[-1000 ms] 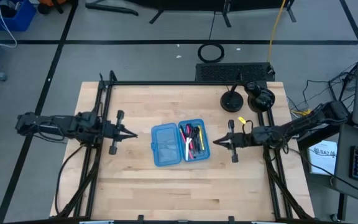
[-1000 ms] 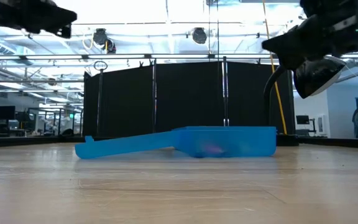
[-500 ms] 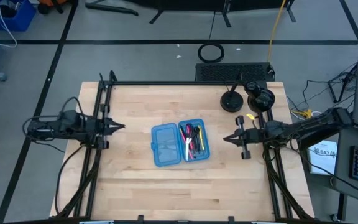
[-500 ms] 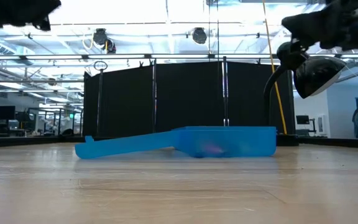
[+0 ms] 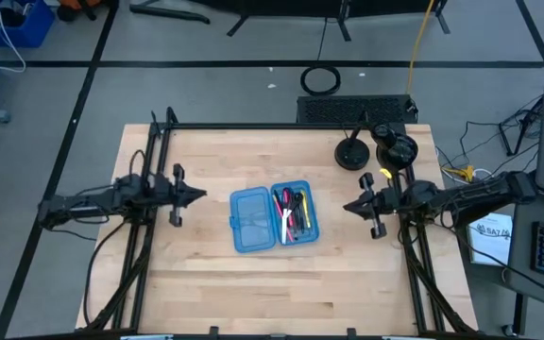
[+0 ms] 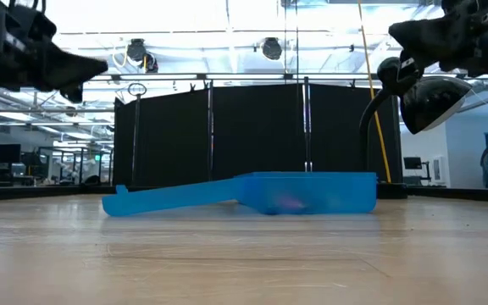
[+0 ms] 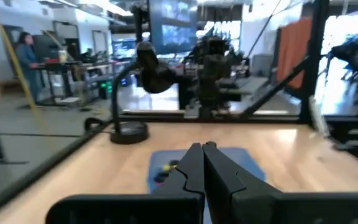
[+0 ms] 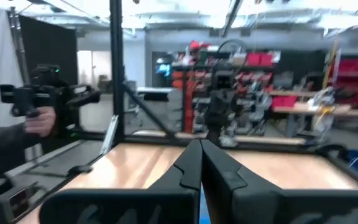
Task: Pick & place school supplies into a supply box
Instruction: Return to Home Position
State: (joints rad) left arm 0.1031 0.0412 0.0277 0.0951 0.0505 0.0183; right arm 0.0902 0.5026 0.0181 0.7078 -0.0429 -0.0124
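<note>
Risk looks slight: the supply box (image 5: 251,221) lies open in the middle of the bench (image 5: 253,283), school supplies (image 5: 294,213) in its half nearer the right arm, while the left end effector (image 5: 199,196) and right end effector (image 5: 348,206), both pinched shut and empty, flank it apart, so only a low inward swing could knock it.

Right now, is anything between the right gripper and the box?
Nothing visible. Only bare table lies between the right gripper and the open box; the black round base sits farther back, off that line.
</note>
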